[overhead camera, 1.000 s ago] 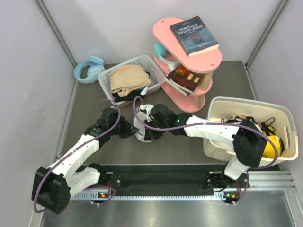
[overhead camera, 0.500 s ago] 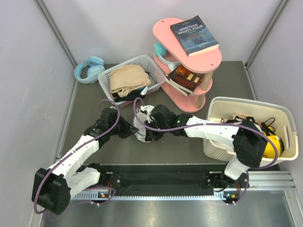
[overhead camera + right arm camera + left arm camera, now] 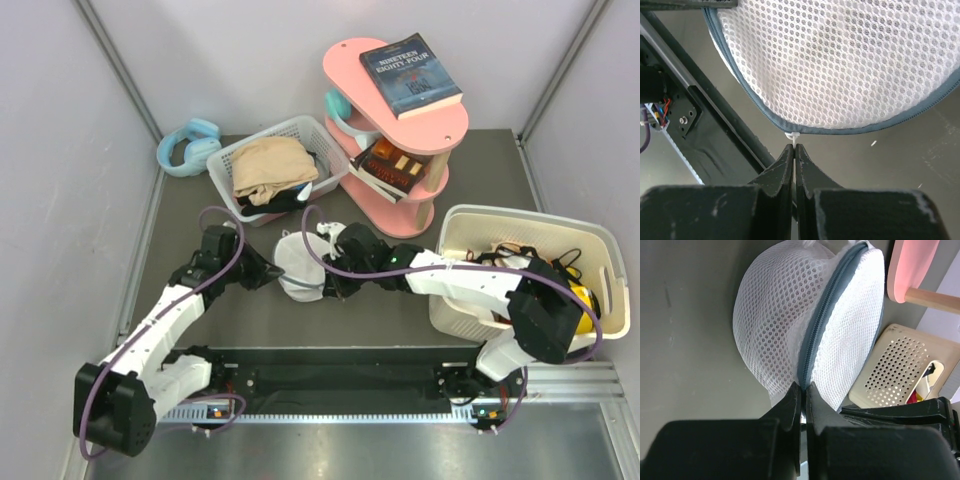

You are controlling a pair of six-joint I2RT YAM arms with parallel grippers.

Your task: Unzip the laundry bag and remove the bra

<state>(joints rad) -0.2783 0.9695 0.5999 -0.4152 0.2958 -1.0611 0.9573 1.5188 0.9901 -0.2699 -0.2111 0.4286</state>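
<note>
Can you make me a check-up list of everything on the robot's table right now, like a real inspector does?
Surface: dark grey table.
Job's things: laundry bag lies between the two arms, zipper band closed; no bra visible through the mesh.
Clutter: white basket holding beige cloth; blue headphones; pink shelf with books; cream tub.
Grippers: left gripper shut on the bag's zipper seam; right gripper shut on a white tab at the bag's rim.
Cables: purple cables loop along both arms.
Surroundings: grey walls.
</note>
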